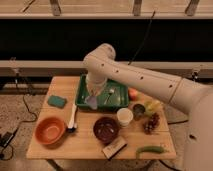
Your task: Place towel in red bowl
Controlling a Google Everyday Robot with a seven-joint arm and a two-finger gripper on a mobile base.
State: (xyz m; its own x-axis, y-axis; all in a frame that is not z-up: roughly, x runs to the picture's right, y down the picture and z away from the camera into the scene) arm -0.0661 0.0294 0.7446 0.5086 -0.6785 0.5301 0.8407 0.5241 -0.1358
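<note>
Wood, pale and bare, makes the table [85,147], which stands on a speckled floor before a dark wall crossed by a light rail [45,64]. A black cable [26,107] trails on the floor at the left.

A green tray [120,101] sits at the table's back edge with a fork [110,94] lying in it. The white arm [135,77] reaches in from the right and bends down over the tray's left half. The gripper [93,95] hangs there, pinching the towel [92,103] at its top. The towel is a small, pale grey-blue cloth that droops in a limp fold just above the tray's front rim. The red bowl [50,130] stands well apart from it, at the front left corner.

A green sponge [57,101] lies left of the tray. A white-handled utensil [73,117] rests between the red bowl and a dark bowl [106,128]. A white cup [124,116], grapes [151,122] and a green pepper [150,149] fill the right side.

The wrist hides most of the gripper, and the upper arm runs out of view at the right edge. The small items behind the cup are too blurred to name.
</note>
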